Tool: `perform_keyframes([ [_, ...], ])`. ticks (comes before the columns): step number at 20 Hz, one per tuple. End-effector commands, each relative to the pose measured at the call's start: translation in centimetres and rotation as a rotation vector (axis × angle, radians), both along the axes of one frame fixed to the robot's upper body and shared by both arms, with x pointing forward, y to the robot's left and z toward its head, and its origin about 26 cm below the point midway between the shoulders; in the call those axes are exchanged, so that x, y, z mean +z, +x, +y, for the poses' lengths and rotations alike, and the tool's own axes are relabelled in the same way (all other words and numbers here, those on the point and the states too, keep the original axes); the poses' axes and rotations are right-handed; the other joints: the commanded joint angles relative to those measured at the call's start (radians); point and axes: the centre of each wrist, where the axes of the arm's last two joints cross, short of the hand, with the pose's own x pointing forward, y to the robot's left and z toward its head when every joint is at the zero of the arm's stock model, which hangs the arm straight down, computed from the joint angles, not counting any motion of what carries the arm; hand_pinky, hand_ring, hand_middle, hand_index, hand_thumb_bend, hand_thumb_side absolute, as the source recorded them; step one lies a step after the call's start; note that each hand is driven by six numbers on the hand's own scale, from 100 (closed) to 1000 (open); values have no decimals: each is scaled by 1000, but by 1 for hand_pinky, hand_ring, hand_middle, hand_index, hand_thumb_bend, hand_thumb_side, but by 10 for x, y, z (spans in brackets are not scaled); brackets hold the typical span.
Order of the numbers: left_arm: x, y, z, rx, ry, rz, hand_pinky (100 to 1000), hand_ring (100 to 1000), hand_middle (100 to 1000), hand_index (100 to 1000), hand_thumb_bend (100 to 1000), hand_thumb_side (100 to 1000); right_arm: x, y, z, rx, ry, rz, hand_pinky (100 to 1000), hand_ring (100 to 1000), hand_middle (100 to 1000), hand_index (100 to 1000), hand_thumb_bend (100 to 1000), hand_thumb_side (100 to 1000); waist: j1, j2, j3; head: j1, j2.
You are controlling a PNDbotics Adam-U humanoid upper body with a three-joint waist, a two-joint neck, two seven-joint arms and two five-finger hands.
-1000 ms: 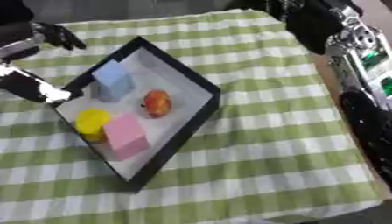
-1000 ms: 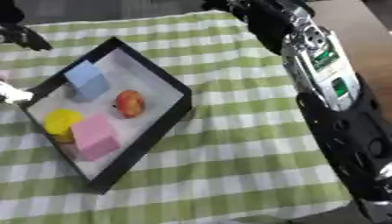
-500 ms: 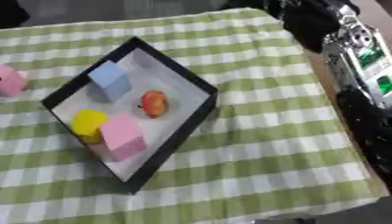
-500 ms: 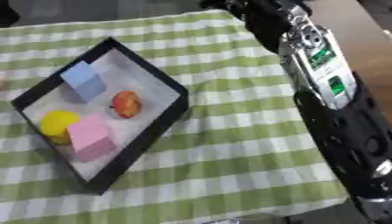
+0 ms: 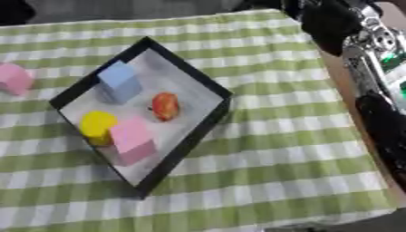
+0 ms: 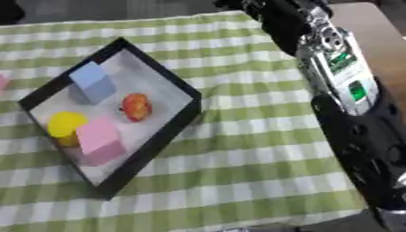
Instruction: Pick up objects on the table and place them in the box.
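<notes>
While the black box (image 5: 202, 131) in the left half of the frame already holds a blue cube (image 5: 119, 81), a red-orange fruit-like piece (image 5: 165, 106), a yellow piece (image 5: 98, 125) and a pink block (image 5: 132, 140), one pink object (image 5: 14, 79) still lies outside it on the green-checked tabletop (image 5: 277, 136), at the left edge just beyond the box's upper-left wall. It looks like a small, light, rigid block, possibly foam, best pinched across two opposite sides. The right arm (image 6: 333, 68) runs down the right side, but neither hand shows, so I cannot tell their state.
</notes>
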Motion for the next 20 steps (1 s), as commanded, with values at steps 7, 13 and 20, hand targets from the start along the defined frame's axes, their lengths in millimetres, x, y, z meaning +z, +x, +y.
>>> perform_keyframes([
  [7, 18, 3, 9, 55, -16, -20, 861, 798, 779, 857, 649, 628, 13, -3, -2, -3, -26, -45, 961, 753, 662, 759, 100, 571, -15, -15, -3, 77, -2],
  [13, 18, 6, 6, 59, -37, 4, 868, 803, 782, 857, 687, 651, 14, -3, -2, -7, -35, -50, 961, 753, 662, 759, 100, 576, -16, -1, -6, 85, -2],
  [20, 20, 11, -1, 73, -51, 19, 873, 805, 780, 853, 711, 665, 16, -3, -2, -7, -48, -57, 961, 753, 662, 759, 100, 583, -17, 15, -12, 91, -2],
])
